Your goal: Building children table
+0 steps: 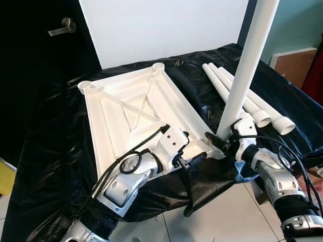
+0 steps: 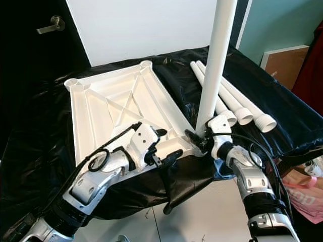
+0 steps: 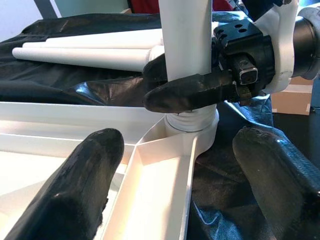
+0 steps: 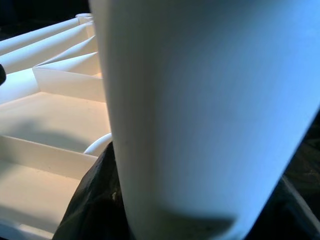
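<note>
A white tabletop [image 1: 136, 108] lies upside down on a table covered with a black sheet [image 1: 50, 136]. At its near right corner socket [image 3: 192, 122] a white leg [image 1: 250, 55] stands upright. My right gripper [image 1: 222, 141] is shut on the base of that leg, one black finger [image 3: 190, 92] wrapping across it. My left gripper [image 1: 193, 179] is open at the tabletop's near edge, just left of the socket. Its fingers straddle the corner rim, one over the tabletop and one over the sheet, touching nothing. In the right wrist view the leg [image 4: 200, 100] looms close.
Three spare white legs [image 1: 252, 101] lie side by side on the sheet at the right. A dark door with a lever handle [image 1: 63, 25] is at back left and a brown board [image 1: 295, 63] at back right. Tiled floor [image 1: 212, 222] lies below the near edge.
</note>
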Tool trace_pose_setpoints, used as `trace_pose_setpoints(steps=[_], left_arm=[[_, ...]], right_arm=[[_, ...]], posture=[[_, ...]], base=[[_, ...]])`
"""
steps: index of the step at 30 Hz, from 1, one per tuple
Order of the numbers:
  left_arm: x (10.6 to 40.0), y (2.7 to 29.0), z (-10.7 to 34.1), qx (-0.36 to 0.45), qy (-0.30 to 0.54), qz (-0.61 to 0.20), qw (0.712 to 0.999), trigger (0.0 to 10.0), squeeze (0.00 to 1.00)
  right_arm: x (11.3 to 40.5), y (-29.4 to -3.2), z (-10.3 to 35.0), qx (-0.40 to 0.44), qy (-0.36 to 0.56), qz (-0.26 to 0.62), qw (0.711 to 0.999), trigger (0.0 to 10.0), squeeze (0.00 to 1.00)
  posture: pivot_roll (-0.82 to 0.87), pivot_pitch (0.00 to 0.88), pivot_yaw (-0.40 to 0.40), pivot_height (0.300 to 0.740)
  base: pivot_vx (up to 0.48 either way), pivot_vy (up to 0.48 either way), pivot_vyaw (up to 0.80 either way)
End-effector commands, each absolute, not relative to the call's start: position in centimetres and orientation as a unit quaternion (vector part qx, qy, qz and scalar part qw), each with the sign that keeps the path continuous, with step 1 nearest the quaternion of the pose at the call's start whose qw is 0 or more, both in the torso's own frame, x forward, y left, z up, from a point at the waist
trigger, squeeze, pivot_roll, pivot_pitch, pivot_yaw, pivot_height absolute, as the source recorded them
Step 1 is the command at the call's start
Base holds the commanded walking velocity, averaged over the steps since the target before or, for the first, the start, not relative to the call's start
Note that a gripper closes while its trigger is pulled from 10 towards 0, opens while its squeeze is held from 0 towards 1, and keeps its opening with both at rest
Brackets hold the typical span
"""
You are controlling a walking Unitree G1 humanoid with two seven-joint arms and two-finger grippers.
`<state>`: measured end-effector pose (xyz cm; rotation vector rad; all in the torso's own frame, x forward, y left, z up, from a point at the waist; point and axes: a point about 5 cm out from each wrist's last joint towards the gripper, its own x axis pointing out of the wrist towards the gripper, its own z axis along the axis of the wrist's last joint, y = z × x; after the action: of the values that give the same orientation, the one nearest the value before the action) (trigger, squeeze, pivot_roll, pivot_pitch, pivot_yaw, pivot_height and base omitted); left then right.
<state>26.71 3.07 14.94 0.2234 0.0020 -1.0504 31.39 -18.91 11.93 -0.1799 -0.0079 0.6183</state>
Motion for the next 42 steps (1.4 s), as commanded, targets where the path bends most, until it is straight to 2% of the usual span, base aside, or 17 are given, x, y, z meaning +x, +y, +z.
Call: trace_pose_setpoints(steps=[1,3,4,5,6,15,26,28,36,42], left_arm=[[26.3,2.8,15.3,0.106,0.002,-0.542,0.834,10.0,0.0],[26.3,2.8,15.3,0.105,0.002,-0.543,0.833,10.0,0.0],[26.3,2.8,15.3,0.105,0.002,-0.543,0.833,10.0,0.0],[26.3,2.8,15.3,0.105,0.002,-0.543,0.833,10.0,0.0],[26.3,2.8,15.3,0.105,0.002,-0.543,0.833,10.0,0.0],[26.3,2.8,15.3,0.103,0.004,-0.543,0.833,10.0,0.0],[26.0,2.8,15.2,0.099,0.008,-0.546,0.832,10.0,0.0],[26.0,2.8,15.2,0.099,0.008,-0.546,0.832,10.0,0.0],[25.9,2.8,15.0,0.099,0.012,-0.548,0.831,10.0,0.0],[26.0,2.7,15.0,0.101,0.01,-0.548,0.83,10.0,0.0]], right_arm=[[31.0,-18.9,10.7,-0.097,0.022,0.311,0.945,0.0,0.0],[30.9,-19.0,10.4,-0.094,0.025,0.306,0.947,0.0,0.0],[30.9,-19.0,10.3,-0.092,0.027,0.302,0.948,1.7,0.0],[30.9,-19.0,10.3,-0.092,0.027,0.302,0.948,1.7,0.0],[30.8,-18.9,10.2,-0.087,0.026,0.297,0.951,10.0,0.0],[30.6,-18.0,9.5,-0.074,0.028,0.245,0.966,10.0,0.0],[30.1,-16.0,9.4,-0.006,0.005,0.099,0.995,10.0,0.0],[30.1,-16.0,9.4,-0.006,0.005,0.099,0.995,10.0,0.0],[29.4,-16.3,9.0,-0.017,0.029,-0.009,0.999,10.0,0.0],[29.1,-15.6,8.7,-0.013,0.039,-0.053,0.998,10.0,0.0]], posture=[[-0.11,0.017,0.046,0.74],[-0.11,0.017,0.045,0.74],[-0.11,0.017,0.045,0.74],[-0.11,0.017,0.045,0.74],[-0.11,0.018,0.045,0.74],[-0.11,0.022,0.043,0.74],[-0.11,0.034,0.046,0.74],[-0.11,0.034,0.046,0.74],[-0.11,0.033,0.047,0.74],[-0.12,0.021,0.053,0.74]], base=[[0.0,0.0,0.0],[0.0,0.0,0.0],[0.0,0.0,0.0],[0.0,0.0,0.0],[0.0,0.0,0.0],[0.0,0.0,0.0],[0.0,0.0,0.0],[0.0,0.0,0.0],[0.0,0.0,0.0],[0.0,0.0,0.0]])
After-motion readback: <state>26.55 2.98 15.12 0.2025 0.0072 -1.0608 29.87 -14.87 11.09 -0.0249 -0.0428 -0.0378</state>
